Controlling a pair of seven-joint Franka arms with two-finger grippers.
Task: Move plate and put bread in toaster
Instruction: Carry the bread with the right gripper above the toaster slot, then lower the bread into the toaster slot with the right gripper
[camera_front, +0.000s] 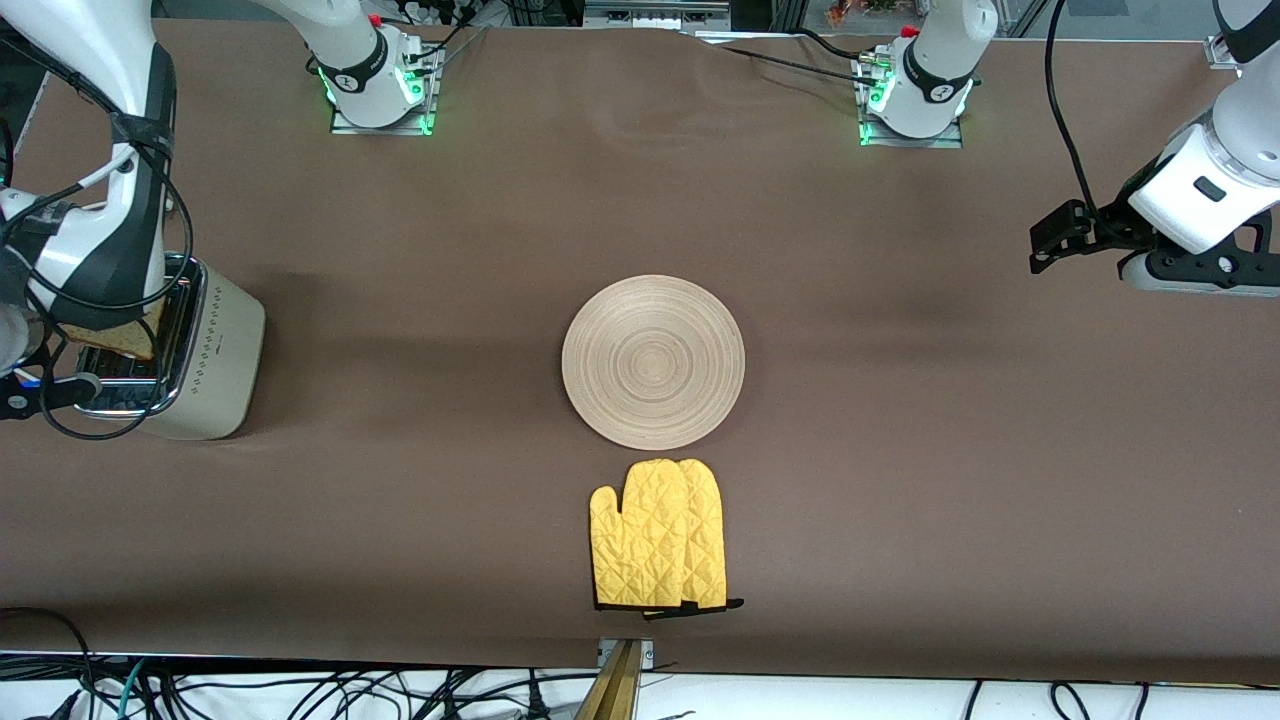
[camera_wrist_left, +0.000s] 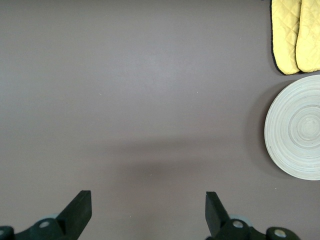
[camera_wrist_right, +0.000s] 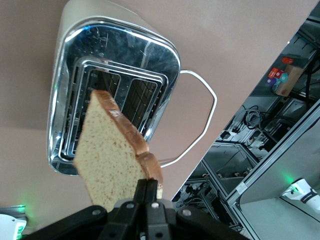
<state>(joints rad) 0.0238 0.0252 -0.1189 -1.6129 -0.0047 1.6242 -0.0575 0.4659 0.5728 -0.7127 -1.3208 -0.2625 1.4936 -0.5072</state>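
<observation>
The right gripper (camera_wrist_right: 147, 192) pinches the bread (camera_wrist_right: 112, 162) by one crust edge, hanging it above the toaster (camera_front: 205, 355) to line it up with a slot (not yet in). The empty plate (camera_front: 653, 361) lies mid-table, well apart from the toaster; the left gripper (camera_wrist_left: 145, 212) waits, spread.

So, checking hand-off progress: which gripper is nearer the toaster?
Right. The right gripper holds the bread just above the toaster; the left gripper waits open at the left arm's end.

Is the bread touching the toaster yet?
Apart. In the right wrist view the bread, pinched in the right tool, hangs above the toaster with both slots showing empty below it.
</observation>
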